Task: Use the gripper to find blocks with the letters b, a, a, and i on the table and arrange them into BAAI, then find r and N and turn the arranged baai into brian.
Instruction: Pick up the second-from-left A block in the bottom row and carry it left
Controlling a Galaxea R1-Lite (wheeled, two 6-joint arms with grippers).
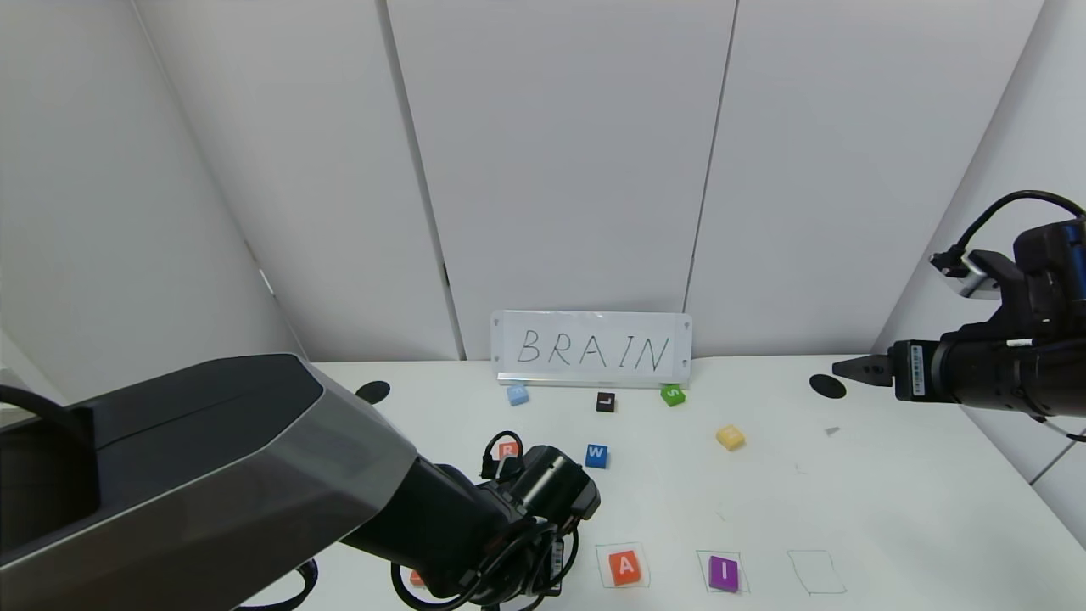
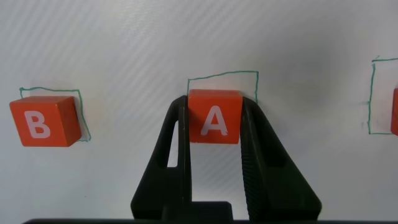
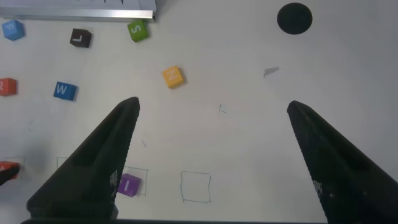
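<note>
the left gripper (image 2: 214, 118) is clamped on an orange a block (image 2: 214, 116), one finger flat against each side face, so the block sits squarely between the fingertips with its letter facing up. it rests inside the second pen-drawn square (image 2: 222, 84) of the row, near the front edge of the table (image 1: 891, 509). the b block (image 2: 43, 120) lies in the next outline to one side, well apart from the claw, and the edge of another orange block shows at the far side of the left wrist view. in the head view the left arm hides this grip, so whether the block is lifted at all or still on the surface is hard to say. further along the row lie the other a (image 1: 625, 565), the purple i (image 1: 723, 572) and an empty outline (image 1: 814, 572).

r (image 1: 507, 450) lies just beyond the left arm, so that arm is the nearer one to it. n (image 1: 730, 437) lies toward the right side, nearer the right gripper (image 1: 848, 370), which hovers high over the table's right edge with its fingers spread wide apart and nothing between them.
</note>
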